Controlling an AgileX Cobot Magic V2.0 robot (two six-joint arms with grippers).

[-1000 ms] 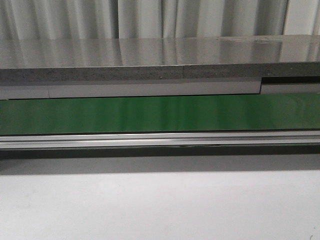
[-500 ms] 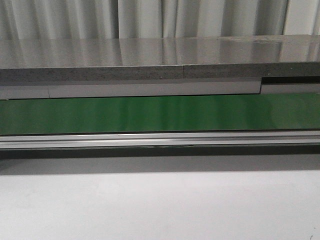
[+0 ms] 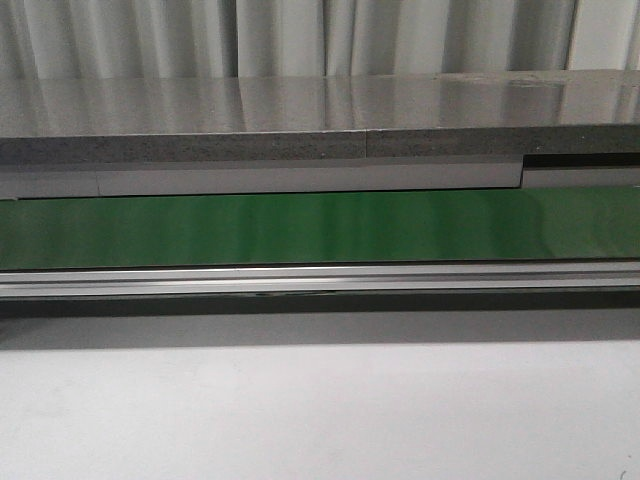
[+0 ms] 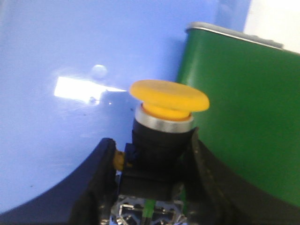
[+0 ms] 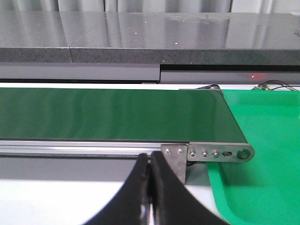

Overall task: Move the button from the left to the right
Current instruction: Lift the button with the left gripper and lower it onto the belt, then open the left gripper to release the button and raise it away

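Note:
In the left wrist view the button [image 4: 168,101] has a round yellow-orange cap, a silver ring and a dark body. My left gripper [image 4: 152,152] is shut on its body, one black finger on each side, and holds it over a blue surface [image 4: 65,56] beside the green belt [image 4: 243,122]. In the right wrist view my right gripper [image 5: 150,159] is shut and empty, its fingertips pressed together in front of the conveyor's right end. Neither gripper nor the button shows in the front view.
A green conveyor belt [image 3: 320,228] with an aluminium rail [image 3: 320,280] runs across the front view, a grey stone counter [image 3: 300,120] behind it, white table [image 3: 320,410] in front. A green tray [image 5: 262,140] lies at the belt's right end, past a metal end bracket [image 5: 220,153].

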